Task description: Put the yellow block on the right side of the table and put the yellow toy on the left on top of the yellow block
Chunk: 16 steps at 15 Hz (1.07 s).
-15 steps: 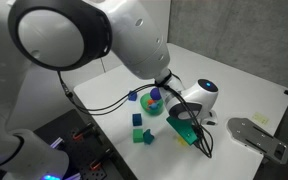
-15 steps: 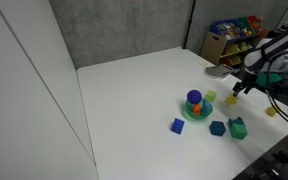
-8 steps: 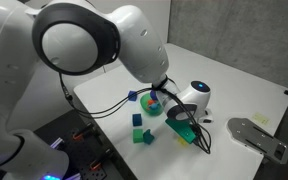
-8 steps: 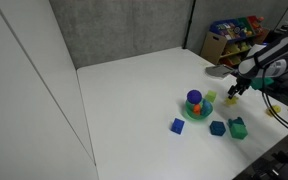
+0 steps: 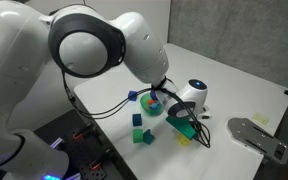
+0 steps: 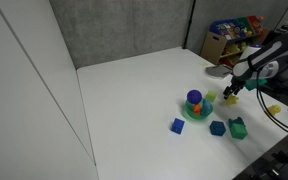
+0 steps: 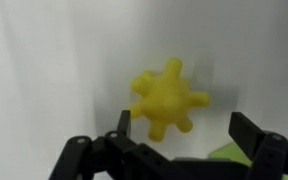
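Observation:
The yellow toy (image 7: 167, 98), spiky and star-like, lies on the white table (image 7: 44, 60), just beyond my fingertips in the wrist view. My gripper (image 7: 184, 135) is open and empty, with one dark finger (image 7: 124, 126) on each side below the toy. A corner of the yellow-green block (image 7: 224, 153) shows near the other finger. In an exterior view my gripper (image 6: 231, 91) hovers just over the toy (image 6: 231, 101), with the block (image 6: 210, 96) beside the green bowl. In an exterior view my gripper (image 5: 184, 124) hides most of both.
A green bowl of small toys stands close by. A blue cube (image 6: 177, 125), a teal cube (image 6: 217, 127) and a green block (image 6: 237, 128) lie near the table's front edge. A grey plate (image 5: 256, 135) lies past the gripper.
My gripper has moved toward the green bowl and down, and now sits over the yellow toy. It stays open. The objects have not moved.

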### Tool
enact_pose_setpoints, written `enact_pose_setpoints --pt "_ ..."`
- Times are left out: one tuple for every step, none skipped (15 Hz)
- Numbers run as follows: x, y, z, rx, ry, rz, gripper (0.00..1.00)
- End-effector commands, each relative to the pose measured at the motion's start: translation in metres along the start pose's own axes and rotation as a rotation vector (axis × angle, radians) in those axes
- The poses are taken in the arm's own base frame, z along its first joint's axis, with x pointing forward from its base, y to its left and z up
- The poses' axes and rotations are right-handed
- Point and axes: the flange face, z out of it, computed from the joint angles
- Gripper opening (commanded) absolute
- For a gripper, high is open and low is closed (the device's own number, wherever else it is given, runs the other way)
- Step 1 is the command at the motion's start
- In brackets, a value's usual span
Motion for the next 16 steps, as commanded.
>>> enact_pose_setpoints --pt "0.008 0.004 0.006 -0.023 -0.009 0.012 1.00" --pt "0.008 0.004 0.007 -0.025 -0.014 0.010 1.00" --pt "0.008 0.003 0.008 -0.025 -0.017 0.007 0.75" --pt "0.008 0.003 0.009 -0.023 -0.019 0.005 0.72" --pt "0.008 0.002 0.008 -0.021 -0.021 0.005 0.64" --pt "0.008 0.001 0.007 -0.019 -0.025 0.006 0.56" --pt "0.008 0.001 0.004 -0.019 -0.024 0.005 0.48" --pt "0.008 0.001 0.000 -0.016 -0.025 0.007 0.41" --pt "0.008 0.001 -0.004 -0.011 -0.026 0.009 0.32" --pt "0.008 0.000 -0.008 -0.001 -0.030 0.008 0.25" --pt "0.008 -0.003 -0.012 0.006 -0.033 0.005 0.24" --pt "0.009 -0.007 -0.017 0.014 -0.036 -0.001 0.20" --pt "0.009 -0.011 -0.023 0.020 -0.037 -0.004 0.19" --pt "0.011 -0.016 -0.031 0.025 -0.034 -0.011 0.16" --pt "0.013 -0.021 -0.040 0.030 -0.027 -0.017 0.16" --pt "0.015 -0.026 -0.049 0.033 -0.021 -0.024 0.13"
